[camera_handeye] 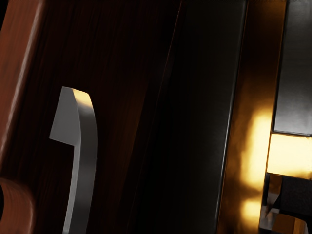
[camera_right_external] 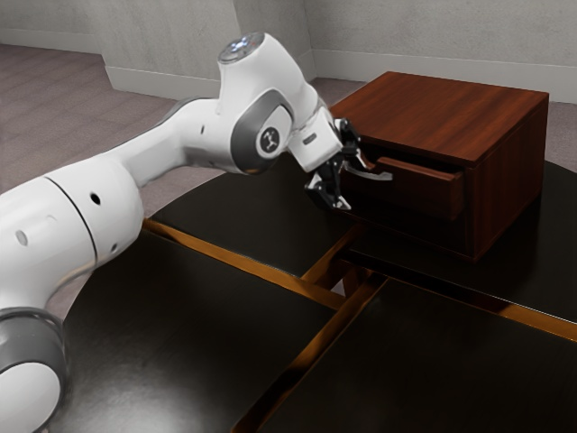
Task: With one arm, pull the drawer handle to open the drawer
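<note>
so the drawer unit (camera_right_external: 451, 117) is a deep reddish-brown wood grain with a plain silver-grey handle (camera_right_external: 371, 171), the arm (camera_right_external: 162, 153) is white with grey joint bands and a black end effector (camera_right_external: 335, 189), and the tabletop (camera_right_external: 180, 343) is glossy black panels split by amber-gold strips (camera_right_external: 234, 262)

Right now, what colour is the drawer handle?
The handle is silver-grey, clearest in the wrist view.

The desk (camera_right_external: 180, 352) is dark and shiny. Gold-brown strips (camera_right_external: 236, 262) run across the desk and cut its top into big black panels. Behind the desk lies a grey-purple floor (camera_right_external: 54, 99). Far behind the desk stands a pale wall (camera_right_external: 135, 27) with a white board (camera_right_external: 162, 83) along its foot.
</note>
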Controlling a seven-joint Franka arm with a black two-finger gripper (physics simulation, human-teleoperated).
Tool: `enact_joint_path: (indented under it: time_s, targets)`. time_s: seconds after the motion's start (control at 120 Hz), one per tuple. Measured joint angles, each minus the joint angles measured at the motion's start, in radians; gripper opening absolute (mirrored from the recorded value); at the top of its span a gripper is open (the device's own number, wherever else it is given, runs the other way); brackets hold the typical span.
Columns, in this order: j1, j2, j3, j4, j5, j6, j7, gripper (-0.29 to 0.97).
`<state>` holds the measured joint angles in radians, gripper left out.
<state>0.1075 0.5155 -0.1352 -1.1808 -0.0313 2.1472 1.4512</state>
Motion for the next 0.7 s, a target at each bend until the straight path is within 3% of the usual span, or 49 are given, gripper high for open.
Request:
enact_joint_path:
  time_s: [0.7]
  targets:
    - [0.001,-0.179,0.013,-0.266,-0.034,0.083,-0.006,0.63]
